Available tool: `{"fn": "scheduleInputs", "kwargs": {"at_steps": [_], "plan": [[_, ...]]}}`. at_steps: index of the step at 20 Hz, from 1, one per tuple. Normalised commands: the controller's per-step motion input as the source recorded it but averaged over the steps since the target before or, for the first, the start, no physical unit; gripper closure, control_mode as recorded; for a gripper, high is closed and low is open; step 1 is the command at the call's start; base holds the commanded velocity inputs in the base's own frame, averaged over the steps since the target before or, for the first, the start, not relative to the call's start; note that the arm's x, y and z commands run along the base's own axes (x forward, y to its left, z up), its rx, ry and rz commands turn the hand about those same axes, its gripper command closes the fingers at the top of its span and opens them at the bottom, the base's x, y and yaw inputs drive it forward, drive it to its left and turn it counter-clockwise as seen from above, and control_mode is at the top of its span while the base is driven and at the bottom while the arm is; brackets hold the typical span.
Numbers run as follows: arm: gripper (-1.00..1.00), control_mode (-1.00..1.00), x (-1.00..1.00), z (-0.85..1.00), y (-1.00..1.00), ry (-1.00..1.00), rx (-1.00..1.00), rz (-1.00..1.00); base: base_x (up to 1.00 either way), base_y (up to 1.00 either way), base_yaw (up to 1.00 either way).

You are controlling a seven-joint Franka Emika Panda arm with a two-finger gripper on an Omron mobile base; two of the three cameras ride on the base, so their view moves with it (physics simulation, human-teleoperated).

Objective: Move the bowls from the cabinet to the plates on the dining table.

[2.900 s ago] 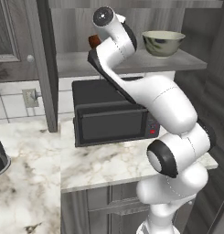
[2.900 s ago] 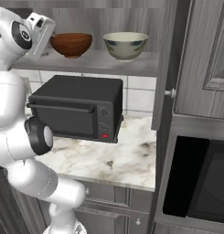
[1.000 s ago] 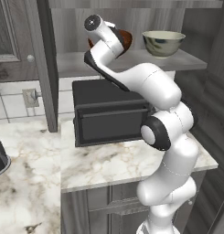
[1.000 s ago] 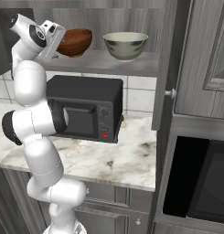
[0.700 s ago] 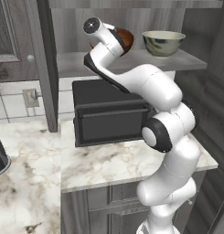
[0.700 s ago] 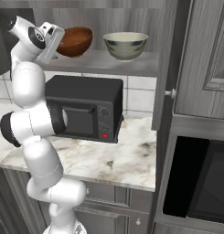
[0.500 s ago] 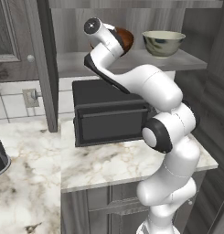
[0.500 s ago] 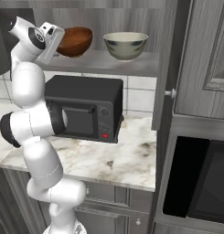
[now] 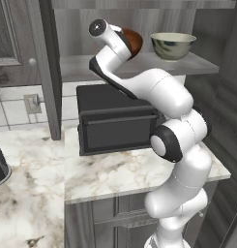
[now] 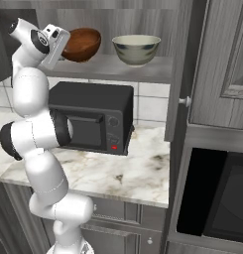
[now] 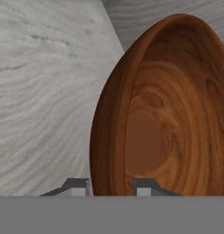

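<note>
Reddish-brown wooden bowl [image 11: 163, 114] sits on the cabinet shelf [image 10: 138, 69], left of the cream-green bowl [image 10: 136, 48]. Rim is straddled by the tool [image 11: 111, 186], fingers narrowed, one inside, one outside; grip looks closed on it. Judged rigid, light, smooth; rim pinch suits.

Shelf [image 10: 143, 69]: open gap between brown bowl [image 10: 82, 43] and cream bowl [image 10: 136, 49].
Below shelf: toaster oven [image 10: 93, 116] close under the edge.
Right side: open cabinet door [image 10: 185, 64] bounds the opening.
Worktop [image 10: 123, 173]: bare before toaster oven.
</note>
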Motion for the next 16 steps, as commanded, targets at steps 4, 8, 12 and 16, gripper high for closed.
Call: {"fn": "scheduleInputs", "kwargs": {"at_steps": [4,8,12,16], "plan": [[1.0,-1.0,-0.25,0.18,0.05,0.0,0.0,0.0,0.0,0.0,0.0],[1.0,-1.0,-0.47,0.07,0.06,0.0,0.0,0.0,0.0,0.0,0.0],[1.0,-1.0,-0.73,0.0,0.03,0.0,-0.03,0.0,0.0,0.0,0.0],[1.0,-1.0,-0.82,0.0,0.0,-0.02,-0.05,0.0,0.0,0.0,0.0]]}}
